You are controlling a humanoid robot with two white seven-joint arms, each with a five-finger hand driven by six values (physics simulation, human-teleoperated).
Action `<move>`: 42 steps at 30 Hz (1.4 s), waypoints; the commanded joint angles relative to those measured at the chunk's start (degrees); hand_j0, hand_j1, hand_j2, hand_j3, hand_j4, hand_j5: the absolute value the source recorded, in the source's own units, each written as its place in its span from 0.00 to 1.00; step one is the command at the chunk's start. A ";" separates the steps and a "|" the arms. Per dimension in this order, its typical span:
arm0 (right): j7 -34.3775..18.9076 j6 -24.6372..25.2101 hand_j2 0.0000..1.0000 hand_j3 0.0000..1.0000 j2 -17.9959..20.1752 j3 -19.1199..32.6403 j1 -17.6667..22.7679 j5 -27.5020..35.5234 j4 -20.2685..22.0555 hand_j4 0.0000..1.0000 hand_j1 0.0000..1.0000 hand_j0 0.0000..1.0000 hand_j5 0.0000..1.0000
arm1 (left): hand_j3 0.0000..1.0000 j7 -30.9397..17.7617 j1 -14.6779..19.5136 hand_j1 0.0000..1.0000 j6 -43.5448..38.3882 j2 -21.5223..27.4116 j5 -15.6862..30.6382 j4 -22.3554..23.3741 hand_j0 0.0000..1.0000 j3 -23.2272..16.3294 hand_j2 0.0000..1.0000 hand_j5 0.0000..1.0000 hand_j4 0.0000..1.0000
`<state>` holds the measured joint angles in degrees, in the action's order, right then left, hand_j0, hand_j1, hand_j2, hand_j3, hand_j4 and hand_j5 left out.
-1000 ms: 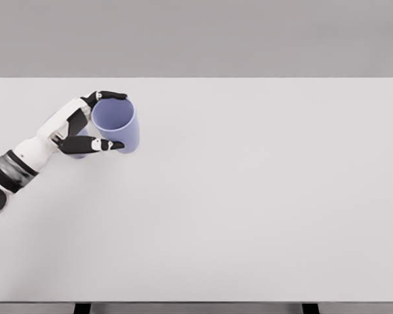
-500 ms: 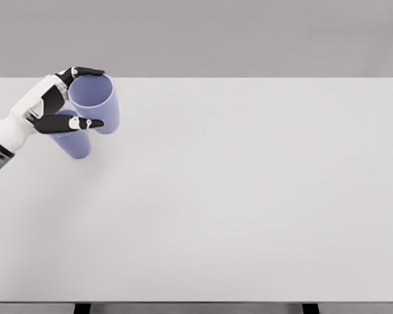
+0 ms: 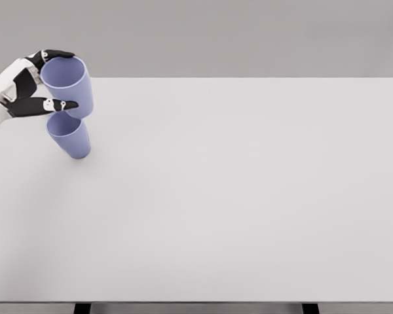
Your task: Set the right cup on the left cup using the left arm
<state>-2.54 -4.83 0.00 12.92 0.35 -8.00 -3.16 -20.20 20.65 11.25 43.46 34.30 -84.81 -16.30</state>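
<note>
Left hand (image 3: 27, 88) at far upper left, white with black fingers (image 3: 59, 104), wrapped around held cup (image 3: 69, 85): thumb across near side, other fingers over far rim. One hand visible. Two cups total, both plain periwinkle-blue tumblers, no handles, open mouths up, tapering toward base. Held cup lifted, tilted slightly, base just above mouth of second cup (image 3: 71, 136). Second cup stands upright on pale grey surface (image 3: 249, 196), near its left rear corner.
</note>
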 commanded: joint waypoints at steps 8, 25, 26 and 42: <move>-0.01 0.00 1.00 1.00 0.00 0.00 -0.09 0.01 0.00 1.00 1.00 1.00 1.00 | 0.74 -0.01 0.44 0.74 0.00 0.39 0.41 4.48 0.74 0.04 0.74 0.74 0.74; -0.01 0.00 1.00 1.00 0.00 0.00 -0.09 0.01 0.00 1.00 1.00 1.00 1.00 | 0.74 -0.01 0.27 0.74 0.09 0.83 1.03 5.62 0.74 0.04 0.74 0.74 0.74; -0.01 0.00 1.00 1.00 0.00 0.00 0.00 0.01 0.00 1.00 1.00 1.00 1.00 | 0.74 -0.01 0.27 0.74 0.17 0.83 1.03 5.62 0.74 0.04 0.74 0.74 0.74; -0.01 0.00 1.00 1.00 0.00 0.00 -0.09 0.01 0.08 1.00 1.00 1.00 1.00 | 0.74 -0.19 -1.84 0.74 1.40 3.03 3.49 3.60 0.74 0.65 0.74 0.74 0.74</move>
<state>-2.54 -4.83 0.00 12.92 0.35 -8.00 -3.15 -20.39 18.02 12.57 46.34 37.27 -80.70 -15.98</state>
